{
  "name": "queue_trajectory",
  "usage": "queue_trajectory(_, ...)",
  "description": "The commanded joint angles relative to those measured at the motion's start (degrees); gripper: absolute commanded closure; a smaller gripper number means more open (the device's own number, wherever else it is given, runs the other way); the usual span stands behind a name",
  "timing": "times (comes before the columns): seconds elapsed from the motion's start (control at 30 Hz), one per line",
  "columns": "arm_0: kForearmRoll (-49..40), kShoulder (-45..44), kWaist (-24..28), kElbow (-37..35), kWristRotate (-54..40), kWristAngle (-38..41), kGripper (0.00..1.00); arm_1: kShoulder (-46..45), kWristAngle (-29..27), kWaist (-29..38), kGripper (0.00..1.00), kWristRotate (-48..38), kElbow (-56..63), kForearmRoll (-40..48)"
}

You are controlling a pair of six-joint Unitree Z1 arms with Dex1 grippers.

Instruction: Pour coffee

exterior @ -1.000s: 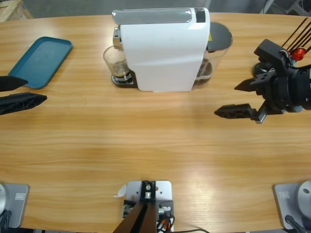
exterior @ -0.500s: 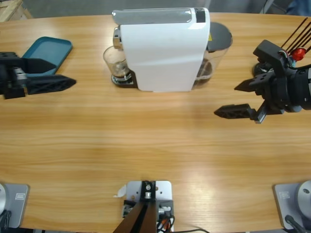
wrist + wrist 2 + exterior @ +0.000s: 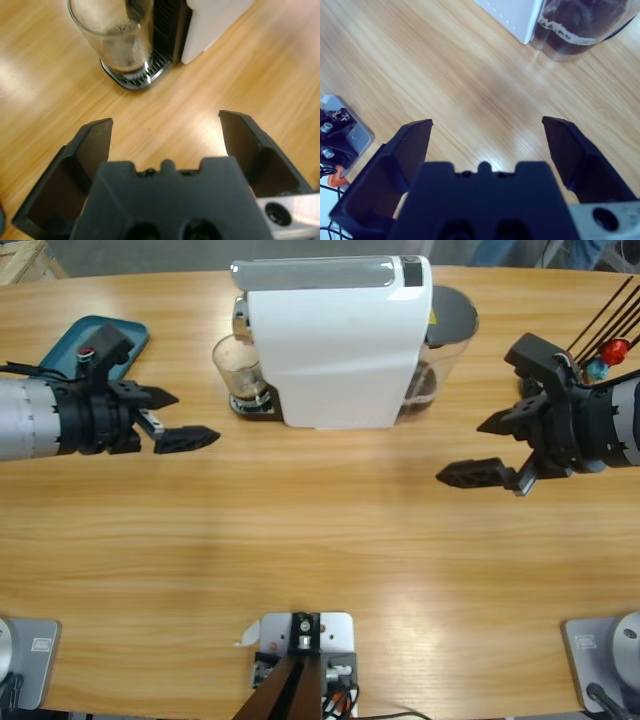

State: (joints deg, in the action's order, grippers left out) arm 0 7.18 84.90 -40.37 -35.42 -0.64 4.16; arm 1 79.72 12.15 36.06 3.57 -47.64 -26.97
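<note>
Dark coffee (image 3: pixel 122 65) sits low in the glass (image 3: pixel 237 368) under the machine (image 3: pixel 335 340) at the table's far edge; my left gripper (image 3: pixel 175 417) and right gripper (image 3: pixel 478 450) both spread, nothing grasped, pour undone.

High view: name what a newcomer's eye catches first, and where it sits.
The white coffee machine dominates the table's far middle, with a glass holding a little dark coffee at its spout. The left gripper and right gripper flank it, both open.
</note>
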Motion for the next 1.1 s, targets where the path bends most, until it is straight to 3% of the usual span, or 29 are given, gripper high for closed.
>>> queue_trajectory(0.03, 7.54, 6.27, -0.59, 2.99, -0.22, -3.47, 0.073, 2.96, -0.63, 0.59, 0.0, -0.79, 0.18, -0.27)
queue_trajectory(0.27, 17.2, 13.99, -0.59, 3.25, -0.17, -4.49, 0.046, 3.33, -0.56, 0.59, 0.0, -0.81, 0.0, -0.45)
queue_trajectory(0.63, 40.39, 25.4, -0.59, 5.25, 0.78, -8.52, 0.036, 4.21, -0.55, 0.59, 0.0, -0.83, -0.35, -0.96)
queue_trajectory(1.1, 44.33, 27.98, 0.64, 5.94, 1.43, -8.55, 0.036, 5.81, -0.55, 0.59, 0.0, -0.83, -1.07, -1.86)
